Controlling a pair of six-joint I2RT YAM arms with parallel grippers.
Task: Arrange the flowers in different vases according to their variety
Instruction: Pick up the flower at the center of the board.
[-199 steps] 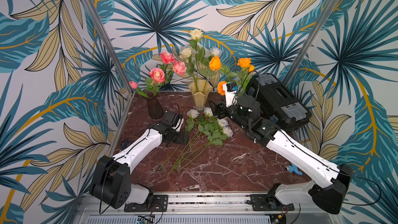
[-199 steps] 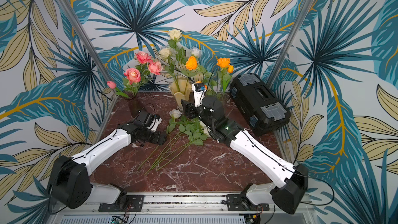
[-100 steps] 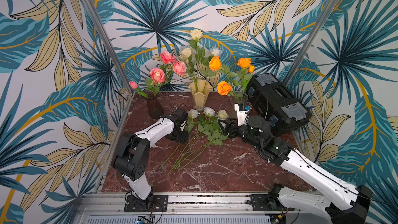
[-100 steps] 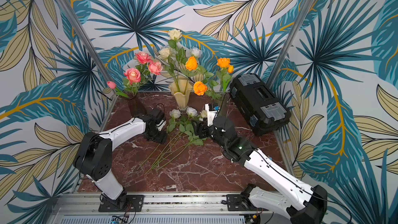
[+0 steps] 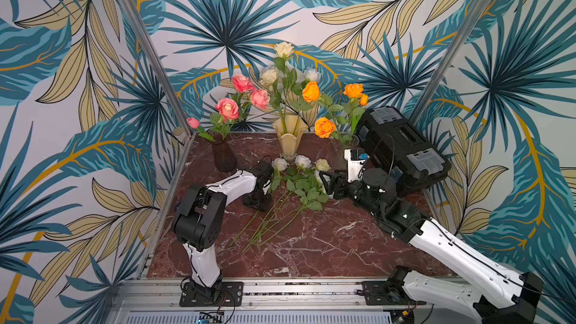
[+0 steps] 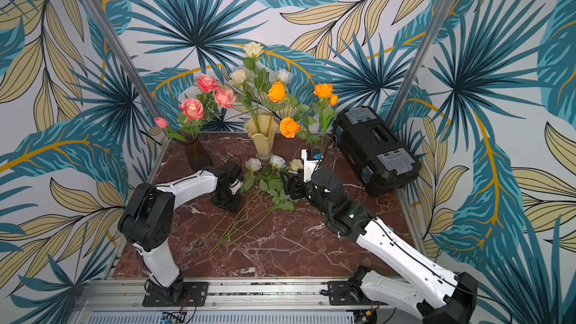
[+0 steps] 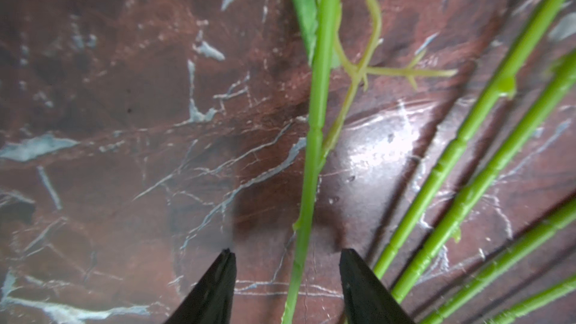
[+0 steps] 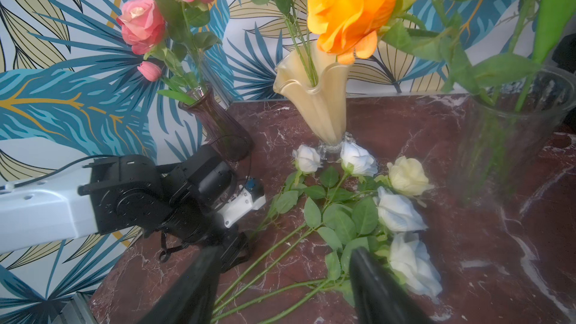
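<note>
Table [image 5: 311, 244] carries white roses [image 5: 303, 161] lying flat — heads by the cream vase [image 5: 288, 141] at the back, long stems pointing to the front. Left pincer [image 7: 286, 252] stands apart around one stem [image 7: 311, 151]. Right pincer [image 8: 285, 249] is apart too, beside the roses.

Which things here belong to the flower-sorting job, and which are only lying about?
Belong to the job: loose white roses, pink roses, orange roses, purple vase, cream vase, clear vase.

Only lying about: black toolbox.
</note>
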